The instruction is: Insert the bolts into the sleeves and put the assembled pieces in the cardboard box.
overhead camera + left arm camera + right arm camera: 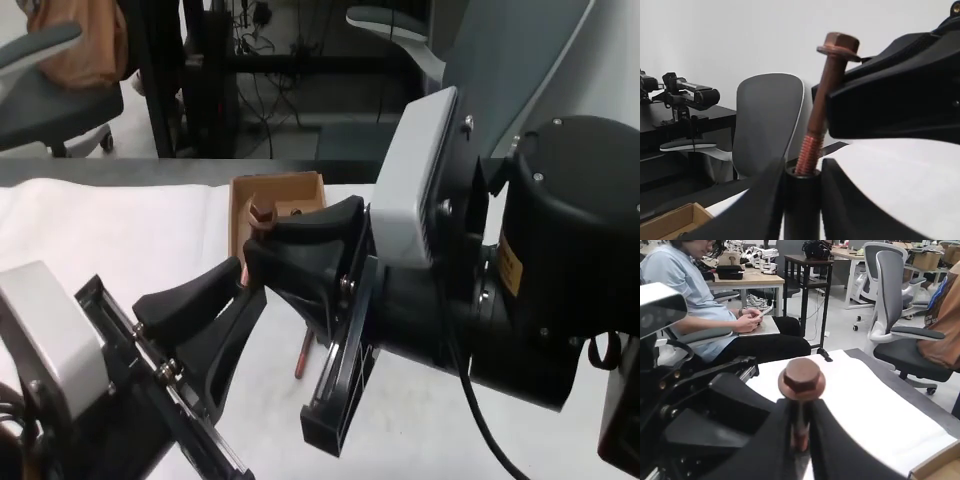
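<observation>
Step in hand: seating a bolt in a sleeve. Left gripper is clamped on the black sleeve, mouth facing up between its fingers. Right gripper is clamped on the shank of the copper-coloured bolt, just under the hex head. Threaded tip sits in the sleeve mouth, with most of the shank outside. In the left wrist view the bolt leans off the sleeve's line, so my read is that it is started but not square. To do this well: bring the shank into line with the bore first, then press straight along it and keep the sleeve grip firm. Pushing while tilted risks jamming the threads on the rim or levering the sleeve out of the fingers. In the high view both grippers meet just on the near side of the cardboard box, raised off the white bench. A second bolt lies flat on the bench, nearer the camera than the box. Writing: a yellow label on the arm housing to the right of the box, its print too small to read; nothing legible on the box, bolt or sleeve.
</observation>
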